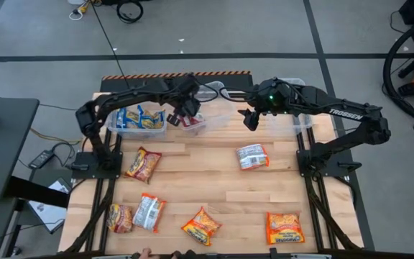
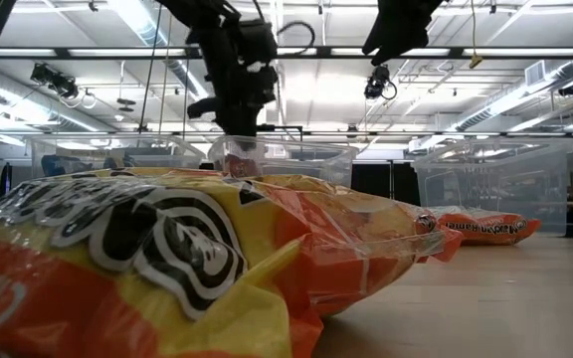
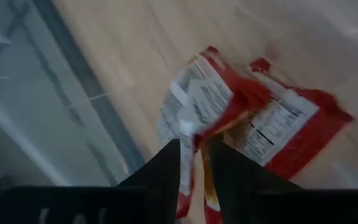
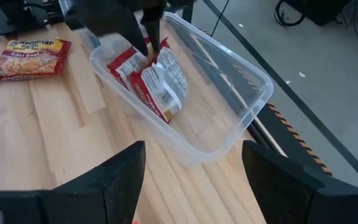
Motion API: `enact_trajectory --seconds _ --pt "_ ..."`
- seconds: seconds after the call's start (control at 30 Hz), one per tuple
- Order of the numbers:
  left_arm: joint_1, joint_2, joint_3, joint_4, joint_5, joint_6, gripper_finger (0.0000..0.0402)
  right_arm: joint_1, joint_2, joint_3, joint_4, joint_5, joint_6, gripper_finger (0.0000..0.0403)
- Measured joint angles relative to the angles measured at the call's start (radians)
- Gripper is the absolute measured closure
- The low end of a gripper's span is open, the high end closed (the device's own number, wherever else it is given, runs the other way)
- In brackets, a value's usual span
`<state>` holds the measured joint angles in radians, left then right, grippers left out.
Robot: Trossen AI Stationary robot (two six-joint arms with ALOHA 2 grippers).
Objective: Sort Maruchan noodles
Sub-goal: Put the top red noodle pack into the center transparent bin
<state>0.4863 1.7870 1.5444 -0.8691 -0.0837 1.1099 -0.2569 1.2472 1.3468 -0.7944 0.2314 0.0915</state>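
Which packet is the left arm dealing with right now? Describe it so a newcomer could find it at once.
Look along the table's far edge for the middle clear tub, between two other tubs. The left gripper reaches into it, fingertips at a dark red-silver packet standing on edge. Like the second red packet beside it, it shows its printed back panel.

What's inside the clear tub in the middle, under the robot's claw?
Two dark red-silver noodle packets lie inside the middle clear tub, one overlapping the other. The left gripper hangs just above them. The lower packet's covered part, and anything beneath, cannot be seen.
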Motion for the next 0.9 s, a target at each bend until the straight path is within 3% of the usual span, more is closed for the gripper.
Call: enact_trajectory --seconds 0.17,0.33,0.53,0.67,0.9 --pt "-0.041 -0.106 0.000 -0.008 -0.012 -0.076 0.0301 0.000 0.000 0.000 0.000 -0.007 -0.009 0.0130" --pt "-0.124 -0.241 0.002 -0.157 -0.004 -0.342 0.0301 0.004 0.000 0.000 0.000 -0.020 -0.009 0.0130" --pt "-0.293 -0.352 0.002 -0.480 0.107 -0.883 0.0301 0.036 0.000 0.000 0.013 -0.019 -0.028 0.0130" --pt "-0.447 -0.394 0.001 -0.602 0.188 -1.272 0.0303 0.068 0.000 0.000 0.030 -0.018 -0.019 0.0130" --pt "-0.789 -0.480 -0.077 -0.601 -0.051 -1.942 0.0288 0.182 0.000 0.000 -0.017 -0.004 0.043 0.0130"
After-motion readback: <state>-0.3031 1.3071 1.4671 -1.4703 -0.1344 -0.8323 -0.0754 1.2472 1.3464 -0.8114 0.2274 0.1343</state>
